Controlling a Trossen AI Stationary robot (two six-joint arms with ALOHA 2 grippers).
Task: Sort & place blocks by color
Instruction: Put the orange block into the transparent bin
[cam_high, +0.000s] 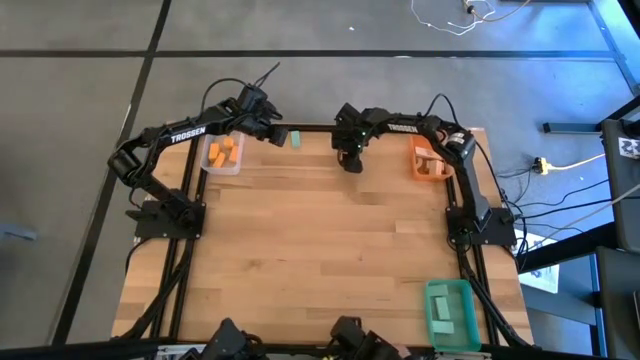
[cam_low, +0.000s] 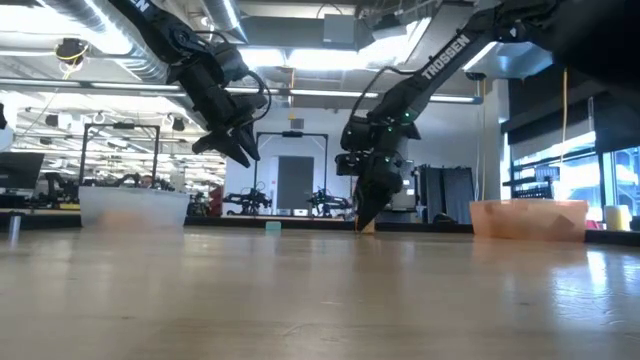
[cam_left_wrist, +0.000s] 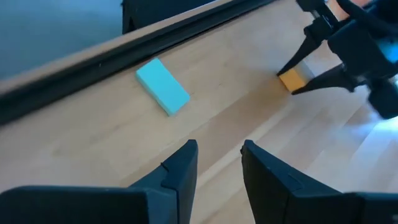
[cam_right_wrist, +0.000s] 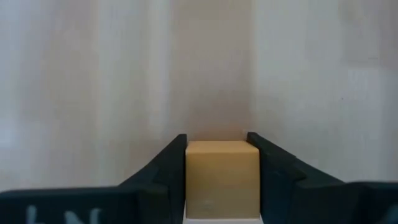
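A teal bar (cam_left_wrist: 163, 86) lies flat on the wood near the table's far edge (cam_high: 296, 137). My left gripper (cam_left_wrist: 219, 155) hovers open above the table just left of it (cam_high: 273, 132), raised clear in the low view (cam_low: 240, 150). My right gripper (cam_high: 350, 163) points down at the table's far middle, shut on a small orange cube (cam_right_wrist: 222, 174). The left wrist view also shows that cube (cam_left_wrist: 291, 79) between the right arm's fingers. The other blocks that show are in the bins, the orange ones in the clear bin. My right gripper pinches the orange cube by two opposite side faces (cam_right_wrist: 193, 168), one finger on each. The fingers come from above, pointing down. The cube sits upright between the fingertips, at table level in the low view (cam_low: 365, 227); whether it has left the wood I cannot tell.
A clear bin (cam_high: 222, 153) holding orange blocks stands at the far left, under the left arm. An orange bin (cam_high: 430, 160) stands at the far right, and a green bin (cam_high: 450, 312) at the near right corner. Black frame rails edge the table.
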